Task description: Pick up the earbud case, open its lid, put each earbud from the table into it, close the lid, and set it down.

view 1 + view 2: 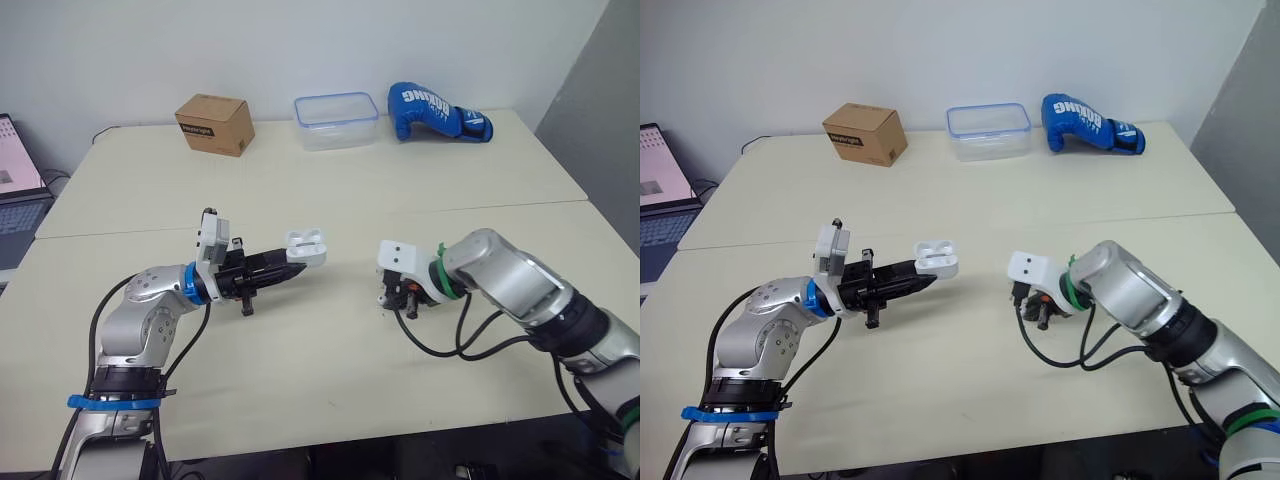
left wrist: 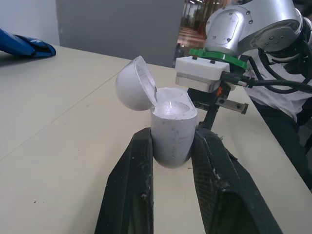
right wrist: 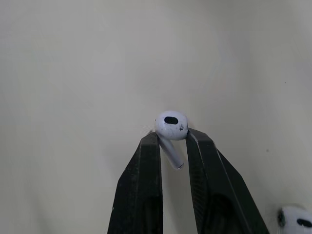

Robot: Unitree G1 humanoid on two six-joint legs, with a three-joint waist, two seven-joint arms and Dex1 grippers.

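My left gripper point(image 1: 297, 262) is shut on the white earbud case point(image 1: 306, 247), holding it above the table with its lid swung open; the case body point(image 2: 171, 130) sits clamped between both fingers. My right gripper point(image 3: 171, 139) is shut on a white earbud point(image 3: 171, 127), pinching it by the bud, close over the tabletop. It points down at the table right of the case point(image 1: 936, 256), a short gap apart. A second earbud point(image 3: 295, 222) lies on the table beside the right gripper.
Along the far edge stand a cardboard box point(image 1: 214, 124), a clear plastic container with a blue rim point(image 1: 336, 121) and a blue boxing glove point(image 1: 436, 112). A laptop point(image 1: 18, 190) sits off the table's left side. Cables hang under the right wrist point(image 1: 440, 335).
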